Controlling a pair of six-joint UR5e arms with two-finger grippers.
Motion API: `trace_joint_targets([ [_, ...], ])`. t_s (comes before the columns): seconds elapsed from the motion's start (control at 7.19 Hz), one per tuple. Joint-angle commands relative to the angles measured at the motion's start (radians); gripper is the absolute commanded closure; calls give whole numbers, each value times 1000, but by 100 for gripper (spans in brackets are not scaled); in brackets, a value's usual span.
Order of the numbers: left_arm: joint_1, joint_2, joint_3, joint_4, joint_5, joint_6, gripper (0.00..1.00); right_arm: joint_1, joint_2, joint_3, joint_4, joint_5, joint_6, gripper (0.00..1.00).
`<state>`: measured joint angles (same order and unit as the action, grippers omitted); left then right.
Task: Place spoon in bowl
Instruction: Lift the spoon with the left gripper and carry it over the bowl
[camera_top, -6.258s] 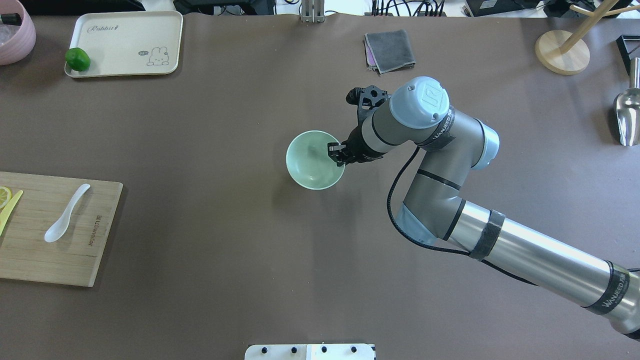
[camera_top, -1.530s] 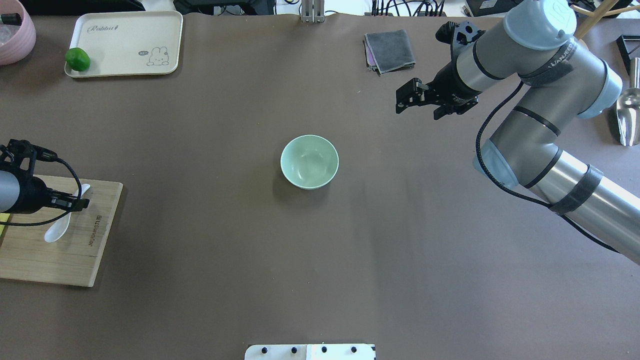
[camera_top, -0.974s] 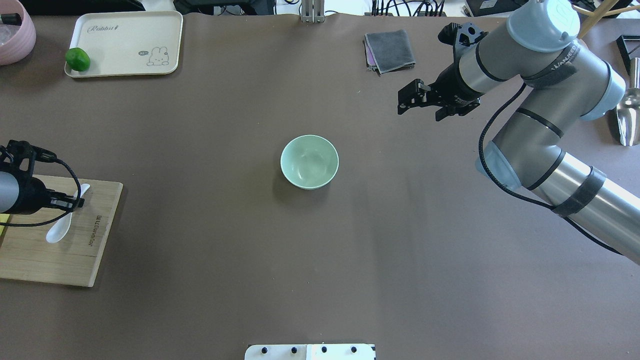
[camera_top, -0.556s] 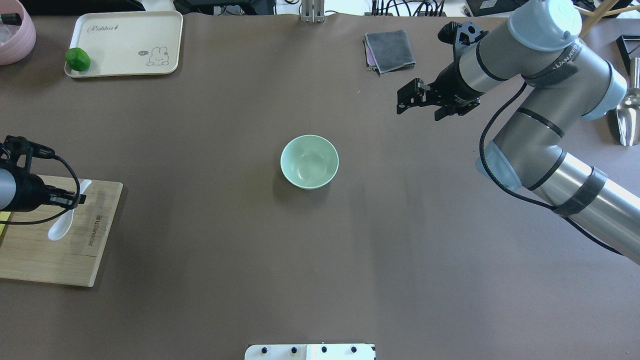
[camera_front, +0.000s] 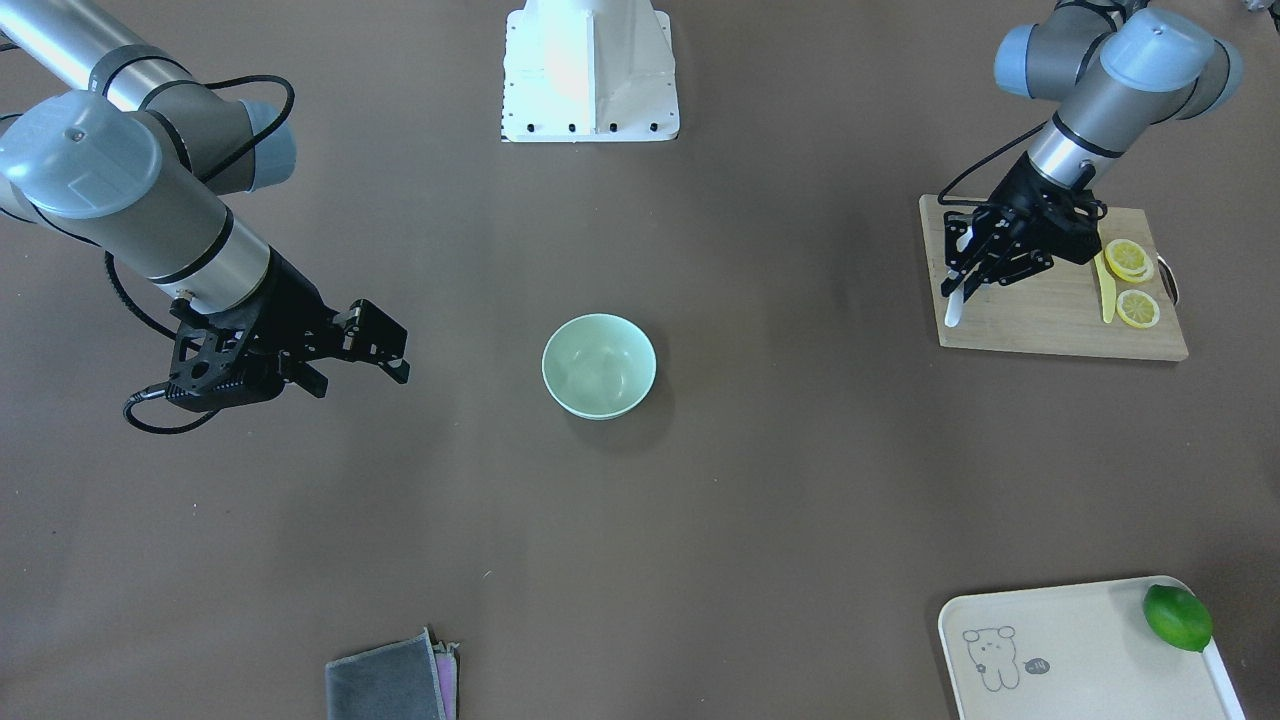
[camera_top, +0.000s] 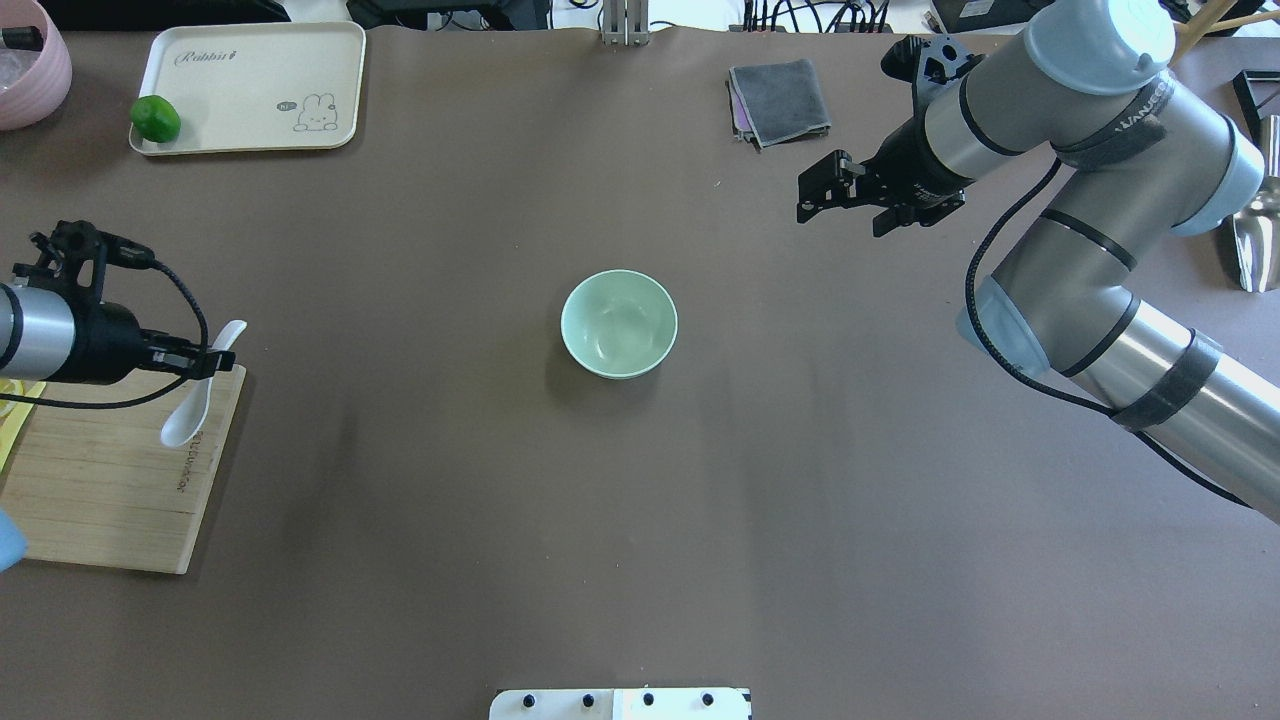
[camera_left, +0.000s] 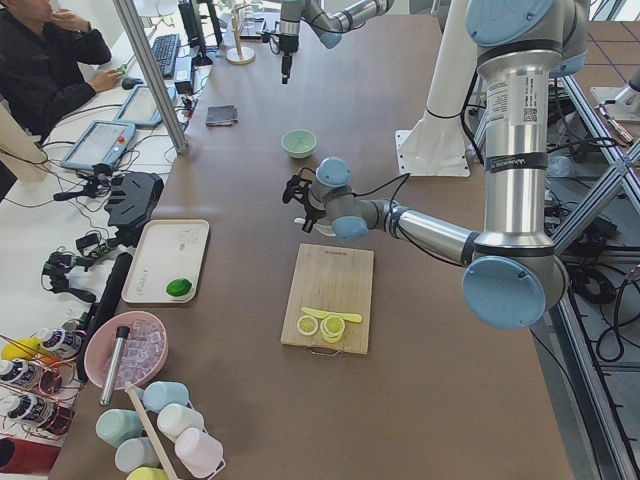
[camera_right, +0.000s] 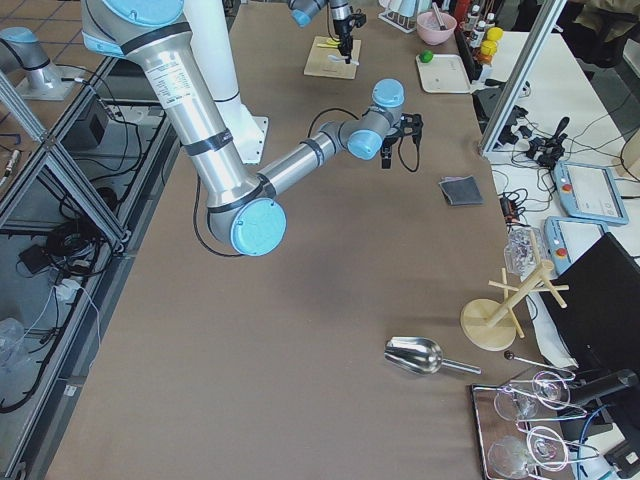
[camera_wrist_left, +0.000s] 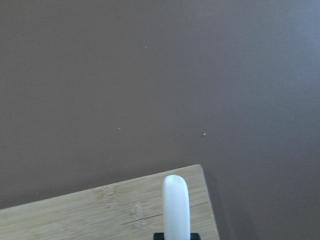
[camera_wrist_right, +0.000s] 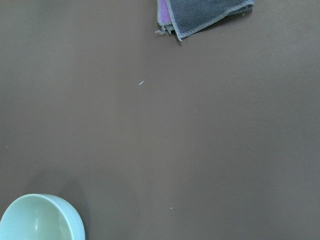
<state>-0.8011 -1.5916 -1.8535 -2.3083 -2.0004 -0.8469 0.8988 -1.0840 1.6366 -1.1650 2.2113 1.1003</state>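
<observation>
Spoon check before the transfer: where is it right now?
Overhead view, far left: the spoon is held by the left gripper above the cutting board, far from the bowl.

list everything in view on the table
spoon: one, white, held over the board's corner
bowl: one, mint green, table centre, empty
cutting board: one, bamboo, table's left edge
lemon slices: two, yellow, on the board
knife: one, yellow, on the board beside the slices
tray: one, cream, far left
green fruit: one, green, on the tray
cloth: one, grey, folded, far side
scoop: one, steel, right edge
wooden stand: one, pale wood, far right
basin: one, pink, far left corner
left gripper: one, black, shut on the spoon's handle
right gripper: one, black, open, near the cloth
</observation>
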Motion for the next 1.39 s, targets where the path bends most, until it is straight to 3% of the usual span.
trace_joint_targets([
  [0.0,2,-274,8,198,3,-139,100,5,-4,-1,-1,-1,0,0],
  [0.14,6,-350,20,237,5,-203,100,5,-13,0,1,-5,0,0],
  [0.56,165,-548,132,247,229,-363,100,5,-25,-1,2,-12,0,0],
  [0.83,210,-672,245,247,320,-423,100,15,-42,5,13,-12,-19,0],
  [1.25,270,-761,390,233,465,-445,100,28,-60,-8,21,-13,-150,0],
])
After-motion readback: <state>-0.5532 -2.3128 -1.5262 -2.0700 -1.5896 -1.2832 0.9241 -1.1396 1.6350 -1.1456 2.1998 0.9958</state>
